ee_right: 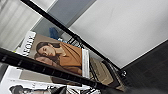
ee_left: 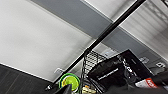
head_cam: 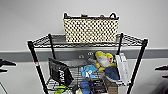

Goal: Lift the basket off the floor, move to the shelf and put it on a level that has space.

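Observation:
The cream-and-dark checker-woven basket [head_cam: 90, 29] stands upright on the top level [head_cam: 45, 40] of the black wire shelf [head_cam: 35, 60], against the pale wall. Nothing holds it. Both grippers are apart from it, lower down and off to the sides of the rack: my left gripper [head_cam: 6, 65] is a dark shape at the left edge of the head view, and my right gripper [head_cam: 162, 68] is at the right edge. The dark grey carpet floor [ee_left: 17, 82] lies below the wall in the left wrist view, and the floor [ee_right: 152, 67] also appears in the right wrist view.
The tier below carries a black bag [head_cam: 60, 72], plush toys [head_cam: 103, 60] and white boxes [head_cam: 122, 67]. A green round item [ee_left: 69, 81] sits low by a shelf post [ee_left: 110, 30]. Printed boxes [ee_right: 57, 56] stand behind a post in the right wrist view.

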Robot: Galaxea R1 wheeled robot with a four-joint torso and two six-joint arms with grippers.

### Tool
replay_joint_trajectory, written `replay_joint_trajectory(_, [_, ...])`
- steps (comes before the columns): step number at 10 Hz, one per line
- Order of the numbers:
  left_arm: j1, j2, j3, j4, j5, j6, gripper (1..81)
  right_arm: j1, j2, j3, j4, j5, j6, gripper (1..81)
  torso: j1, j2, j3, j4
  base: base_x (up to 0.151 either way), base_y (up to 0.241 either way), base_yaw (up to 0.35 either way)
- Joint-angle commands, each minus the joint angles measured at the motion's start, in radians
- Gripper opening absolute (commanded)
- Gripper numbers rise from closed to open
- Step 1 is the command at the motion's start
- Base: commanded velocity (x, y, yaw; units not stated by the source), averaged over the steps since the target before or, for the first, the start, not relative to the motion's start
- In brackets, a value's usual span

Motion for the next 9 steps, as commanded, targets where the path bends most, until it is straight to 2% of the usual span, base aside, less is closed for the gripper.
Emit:
replay_joint_trajectory(1, [0.097,0.045,0.023,-0.016,-0.119,0.037,81.1,-0.120,0.082,-0.070,0.004,0.089,-0.070,81.1,0.000,0.000,0.000,0.000,0.000,0.000,0.000])
replay_joint_trajectory(4, [0.298,0.111,0.011,-0.002,-0.228,0.048,81.1,-0.312,0.185,-0.167,0.004,0.181,-0.125,81.1,0.000,0.000,0.000,0.000,0.000,0.000,0.000])
replay_joint_trajectory(9, [0.586,0.232,-0.049,-0.004,-0.389,0.098,81.1,-0.588,0.408,-0.346,0.004,0.272,-0.217,81.1,0.000,0.000,0.000,0.000,0.000,0.000,0.000])
